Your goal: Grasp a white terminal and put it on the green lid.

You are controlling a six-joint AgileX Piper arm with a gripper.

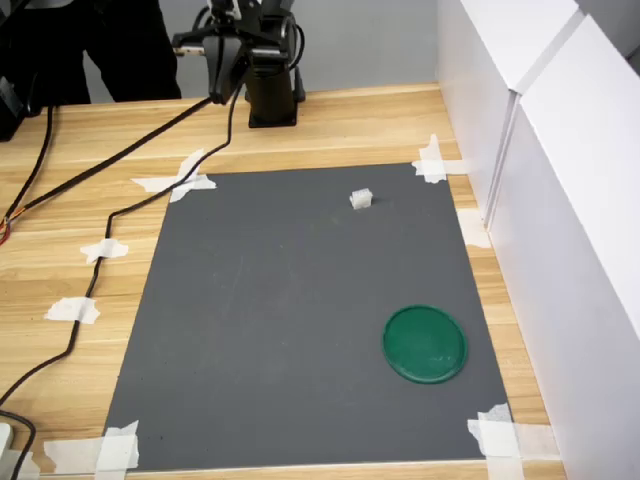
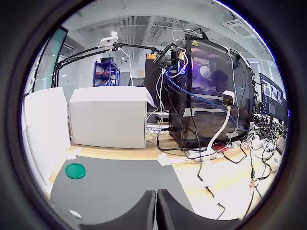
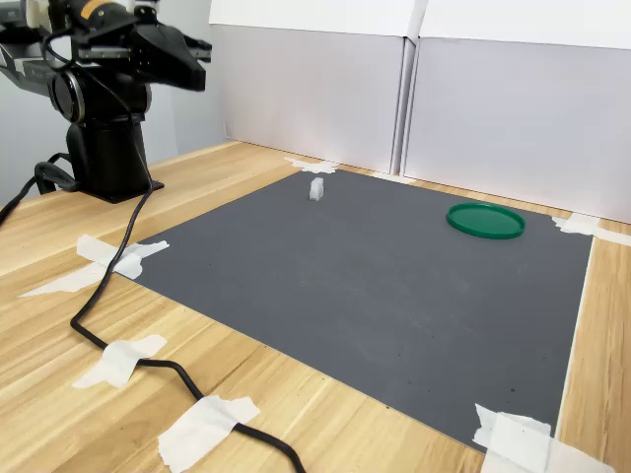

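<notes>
The white terminal (image 1: 361,199) (image 3: 316,188) stands alone on the dark grey mat near its far edge, and it shows as a small white speck (image 2: 75,213) in the wrist view. The green lid (image 1: 425,343) (image 3: 485,220) (image 2: 75,170) lies flat on the mat near the white wall, well apart from the terminal. My gripper (image 3: 200,49) (image 2: 156,194) is held high above the arm's base, off the mat and far from both things. Its two dark fingers are pressed together with nothing between them.
The grey mat (image 1: 280,330) is taped to a wooden table (image 1: 60,350). White panels (image 1: 560,200) wall off the first exterior view's right side. A black cable (image 1: 110,215) runs from the arm base (image 1: 270,100) across the wood beside the mat.
</notes>
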